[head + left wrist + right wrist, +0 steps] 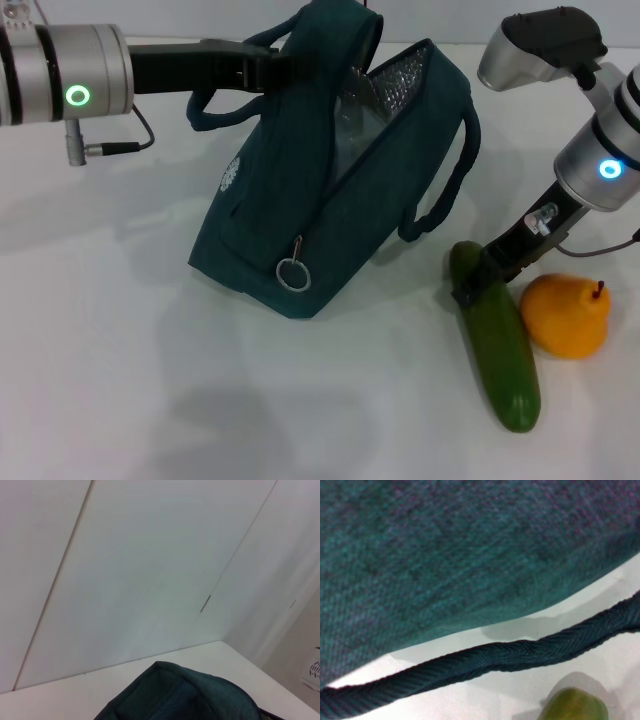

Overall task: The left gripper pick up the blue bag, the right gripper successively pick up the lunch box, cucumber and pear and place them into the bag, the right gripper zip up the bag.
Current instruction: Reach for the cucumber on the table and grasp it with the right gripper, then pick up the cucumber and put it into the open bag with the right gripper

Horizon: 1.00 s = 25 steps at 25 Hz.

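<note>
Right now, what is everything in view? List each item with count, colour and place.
blue bag: one, dark teal, centre of the table, tilted, mouth open showing silver lining, silver zipper ring hanging at front.
cucumber: one, dark green, on the table to the bag's right.
pear: one, yellow-orange, just right of the cucumber.
table: one, white.
lunch box: none visible.
left gripper: black, at the bag's top, holding it up.
right gripper: black, fingers at the cucumber's upper end.
</note>
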### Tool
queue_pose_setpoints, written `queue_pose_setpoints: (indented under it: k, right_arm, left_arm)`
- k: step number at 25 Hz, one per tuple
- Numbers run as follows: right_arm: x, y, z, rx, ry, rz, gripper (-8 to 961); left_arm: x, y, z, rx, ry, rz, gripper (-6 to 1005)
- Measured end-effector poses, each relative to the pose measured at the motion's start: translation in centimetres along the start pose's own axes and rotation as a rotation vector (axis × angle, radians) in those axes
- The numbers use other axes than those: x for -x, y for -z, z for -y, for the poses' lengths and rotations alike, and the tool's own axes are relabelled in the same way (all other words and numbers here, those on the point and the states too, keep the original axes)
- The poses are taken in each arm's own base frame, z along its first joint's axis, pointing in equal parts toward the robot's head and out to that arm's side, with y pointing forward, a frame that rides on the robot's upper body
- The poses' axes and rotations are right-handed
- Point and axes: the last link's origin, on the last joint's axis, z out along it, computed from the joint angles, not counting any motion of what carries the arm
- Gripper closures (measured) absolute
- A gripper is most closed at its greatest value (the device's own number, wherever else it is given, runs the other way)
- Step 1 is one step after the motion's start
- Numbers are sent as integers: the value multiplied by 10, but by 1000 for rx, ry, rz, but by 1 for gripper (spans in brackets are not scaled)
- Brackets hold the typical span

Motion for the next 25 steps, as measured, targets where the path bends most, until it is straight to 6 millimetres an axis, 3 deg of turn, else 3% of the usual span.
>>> queue_pose_setpoints:
  k: [17,25]
  right_arm:
    - [2,1,3,-52,4,-14,253]
    - [1,2,4,-56,3,-16,364]
  left_arm:
    - [0,0,0,0,-3,-1,939]
    - [3,3,1,-5,5,-2,939]
